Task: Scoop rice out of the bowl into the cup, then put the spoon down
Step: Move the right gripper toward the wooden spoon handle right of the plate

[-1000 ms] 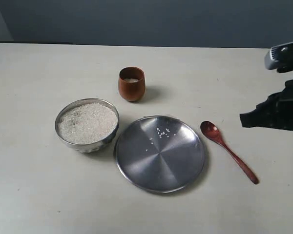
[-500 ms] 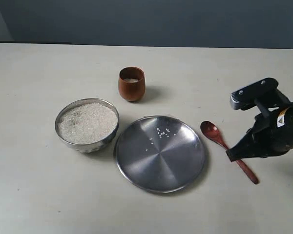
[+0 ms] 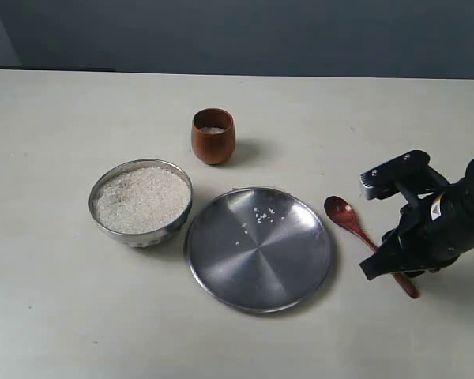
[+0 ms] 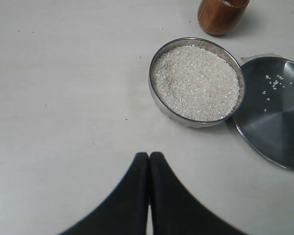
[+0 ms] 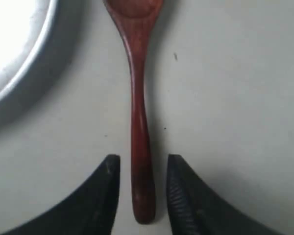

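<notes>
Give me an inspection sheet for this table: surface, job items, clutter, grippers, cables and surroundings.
Surface: pale table, small specks.
Job's things: bowl full of rice; cup holds a little rice; spoon flat beside plate.
Clutter: plate with a few stray grains.
Grippers: left gripper shut, empty; right gripper open, astride spoon handle.
Cables: nothing seen.
Surroundings: dark wall behind.

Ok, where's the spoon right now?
In the exterior view the spoon lies on the table right of the steel plate, its handle end between the right gripper's open fingers.
</notes>
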You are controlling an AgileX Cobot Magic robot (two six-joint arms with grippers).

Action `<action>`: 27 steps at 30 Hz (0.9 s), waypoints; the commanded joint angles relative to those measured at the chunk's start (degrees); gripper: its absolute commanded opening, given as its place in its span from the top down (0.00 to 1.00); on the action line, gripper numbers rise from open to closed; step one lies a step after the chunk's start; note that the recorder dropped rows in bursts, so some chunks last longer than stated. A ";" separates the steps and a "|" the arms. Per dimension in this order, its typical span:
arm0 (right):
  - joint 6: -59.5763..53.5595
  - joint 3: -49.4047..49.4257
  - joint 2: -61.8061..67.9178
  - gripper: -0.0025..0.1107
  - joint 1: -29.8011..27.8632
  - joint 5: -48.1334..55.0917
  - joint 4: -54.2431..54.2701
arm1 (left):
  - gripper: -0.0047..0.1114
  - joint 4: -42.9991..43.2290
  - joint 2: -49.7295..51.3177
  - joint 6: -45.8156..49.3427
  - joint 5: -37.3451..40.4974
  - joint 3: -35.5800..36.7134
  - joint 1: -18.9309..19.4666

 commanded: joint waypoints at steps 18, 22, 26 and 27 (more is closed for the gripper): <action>0.16 15.81 -19.97 0.67 0.27 -18.64 2.42 | 0.96 0.13 0.18 -0.13 -0.15 -0.23 0.07; 0.30 19.24 -20.77 0.67 0.27 -25.07 2.83 | 0.96 0.13 0.18 -0.13 -0.15 -0.23 0.07; 0.30 20.41 -19.44 0.67 0.27 -27.98 2.83 | 0.96 0.13 0.18 -0.13 -0.15 -0.23 0.07; 0.58 20.41 -18.91 0.67 0.27 -27.97 2.83 | 0.96 0.13 0.18 -0.13 -0.15 -0.23 0.07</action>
